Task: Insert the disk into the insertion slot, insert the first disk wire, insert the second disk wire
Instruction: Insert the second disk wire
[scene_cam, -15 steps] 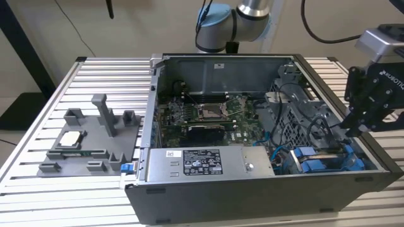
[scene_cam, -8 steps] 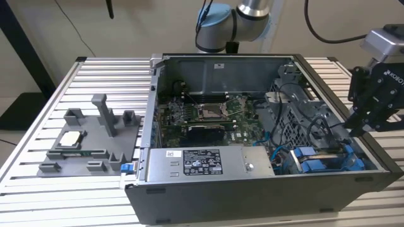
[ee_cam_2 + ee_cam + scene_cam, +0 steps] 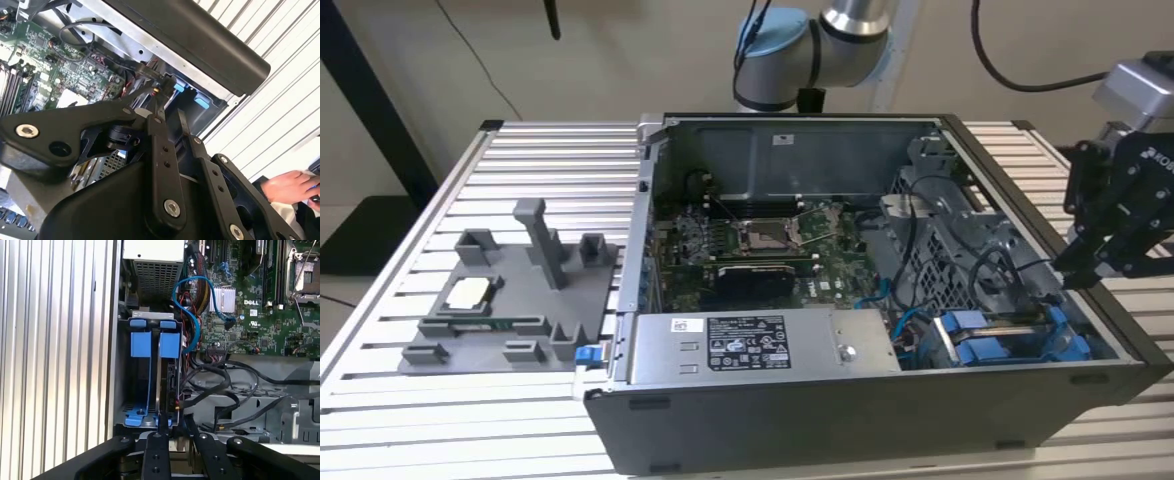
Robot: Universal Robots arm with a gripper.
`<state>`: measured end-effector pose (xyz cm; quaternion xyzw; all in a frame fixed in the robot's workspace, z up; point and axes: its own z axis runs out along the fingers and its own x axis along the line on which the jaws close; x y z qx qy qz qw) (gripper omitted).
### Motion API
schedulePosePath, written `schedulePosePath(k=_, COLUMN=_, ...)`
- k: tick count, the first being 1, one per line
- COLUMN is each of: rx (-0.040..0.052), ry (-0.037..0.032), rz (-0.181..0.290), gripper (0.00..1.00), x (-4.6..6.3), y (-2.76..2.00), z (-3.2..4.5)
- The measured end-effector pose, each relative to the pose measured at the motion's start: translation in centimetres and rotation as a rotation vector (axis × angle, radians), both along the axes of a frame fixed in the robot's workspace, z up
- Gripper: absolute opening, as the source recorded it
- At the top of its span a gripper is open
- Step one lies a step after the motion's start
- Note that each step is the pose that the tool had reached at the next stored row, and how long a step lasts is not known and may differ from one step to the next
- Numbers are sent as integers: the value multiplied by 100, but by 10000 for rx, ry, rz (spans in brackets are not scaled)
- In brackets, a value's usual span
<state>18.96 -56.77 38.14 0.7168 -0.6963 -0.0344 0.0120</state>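
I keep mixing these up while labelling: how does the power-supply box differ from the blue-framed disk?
The power-supply box lies flat along a wall of the computer case, showing a broad grey face with a white sticker; the disk stands on edge in the insertion slot, showing mostly its bright blue frame. The power-supply box looks far bulkier; the disk is a thin slab. Both sit inside that open case.

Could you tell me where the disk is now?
The disk sits in the insertion slot, at the exterior view's lower right of the case, beside the power-supply box.
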Motion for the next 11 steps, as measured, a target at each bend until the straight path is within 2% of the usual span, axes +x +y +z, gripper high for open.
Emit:
schedulePosePath(k=6, rx=24, ry=6, rz=-8, gripper=27, x=34, y=1, z=-2)
schedulePosePath(k=8, rx=59, ry=6, rz=-41, gripper=27, x=50, y=1, z=-9)
schedulePosePath(k=11, rx=169, ry=6, rz=-121, gripper=27, x=70, y=1, z=-33)
